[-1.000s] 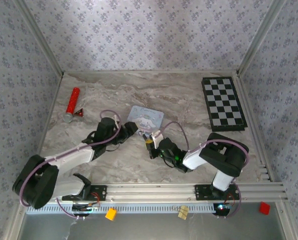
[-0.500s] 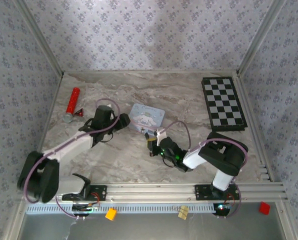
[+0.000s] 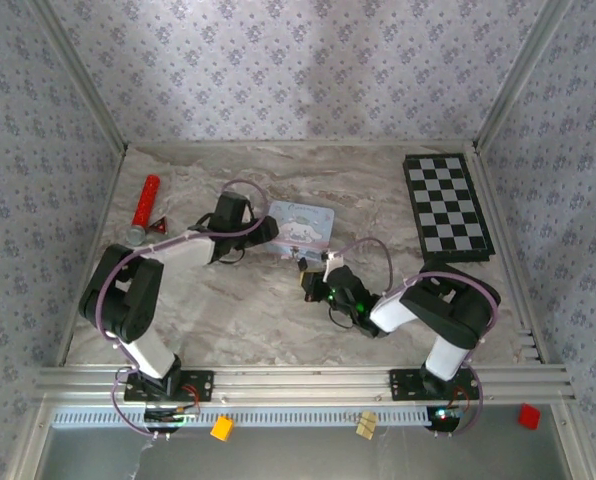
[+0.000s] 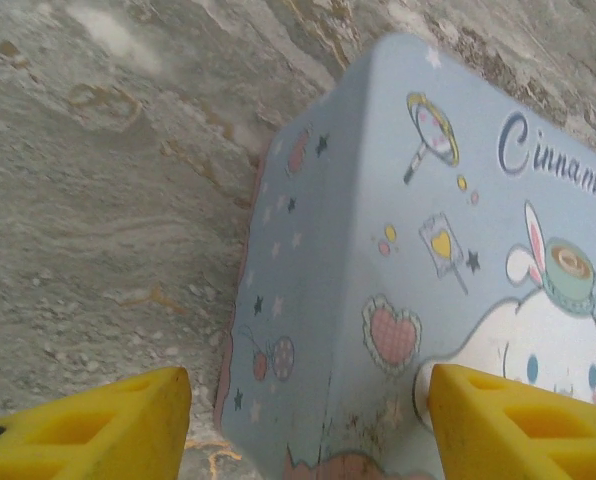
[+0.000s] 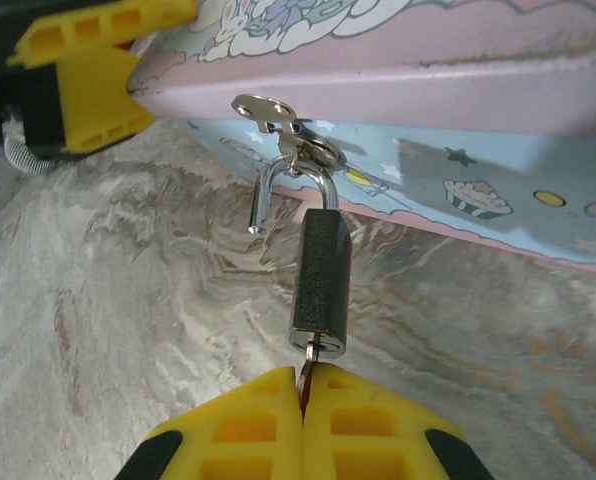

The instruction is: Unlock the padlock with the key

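Observation:
The padlock [image 5: 320, 280], a small black block, hangs in front of the pale blue tin [image 5: 498, 170]. One leg of its silvery shackle [image 5: 263, 205] stands free of the body. The key [image 5: 307, 357] sits in the keyhole at its underside, and my right gripper [image 5: 303, 385] is shut on the key. The shackle hooks through the tin's metal clasp. From above, the padlock [image 3: 305, 268] lies just in front of the tin [image 3: 303, 225], with the right gripper [image 3: 311, 283] right in front of it. My left gripper [image 4: 308, 430] stands open astride the tin's [image 4: 398, 250] near left corner.
A red cylinder with a silver end [image 3: 145, 208] and a small red triangular piece [image 3: 162, 226] lie at the far left. A chessboard [image 3: 448, 208] lies at the far right. Metal rails [image 3: 498, 120] and patterned walls close in the marble table [image 3: 228, 310].
My left arm has swung away from the padlock, farther back, to the tin's left corner, its jaws narrowing a little. The tin has shifted slightly back and right. The right gripper keeps hold of the key.

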Tool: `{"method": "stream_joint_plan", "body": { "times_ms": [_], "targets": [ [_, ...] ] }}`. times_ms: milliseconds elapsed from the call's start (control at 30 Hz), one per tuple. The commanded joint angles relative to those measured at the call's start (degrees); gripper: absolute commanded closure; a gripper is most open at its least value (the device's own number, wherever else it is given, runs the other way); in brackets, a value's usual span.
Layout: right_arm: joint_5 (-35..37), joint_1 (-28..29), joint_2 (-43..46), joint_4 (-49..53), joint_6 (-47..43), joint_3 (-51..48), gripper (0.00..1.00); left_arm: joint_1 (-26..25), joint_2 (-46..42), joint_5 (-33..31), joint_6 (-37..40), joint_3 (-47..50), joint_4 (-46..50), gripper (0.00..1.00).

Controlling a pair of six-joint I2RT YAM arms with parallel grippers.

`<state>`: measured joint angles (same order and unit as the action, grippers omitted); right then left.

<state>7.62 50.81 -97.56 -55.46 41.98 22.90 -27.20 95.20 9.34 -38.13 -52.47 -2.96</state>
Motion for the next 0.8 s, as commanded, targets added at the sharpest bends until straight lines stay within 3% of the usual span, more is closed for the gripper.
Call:
{"method": "stream_joint_plan", "body": {
  "times_ms": [0, 367, 767],
  "targets": [
    [1.3, -1.62, 1.37, 1.62, 3.39, -1.34, 1.0, -2.24, 1.57, -0.91, -0.41, -0.02, 0.72, 0.36],
    [6.69, -3.56, 6.78, 11.16, 3.34, -0.56, 1.0, -10.56, -0.05, -7.68, -8.02, 2.53, -0.94, 0.42],
    [5.54, -8.03, 10.01, 14.8, 1.32, -0.34, 1.0, -15.55, 1.54, -8.32, -10.91, 0.88, -3.28, 0.43]
  ]
}}
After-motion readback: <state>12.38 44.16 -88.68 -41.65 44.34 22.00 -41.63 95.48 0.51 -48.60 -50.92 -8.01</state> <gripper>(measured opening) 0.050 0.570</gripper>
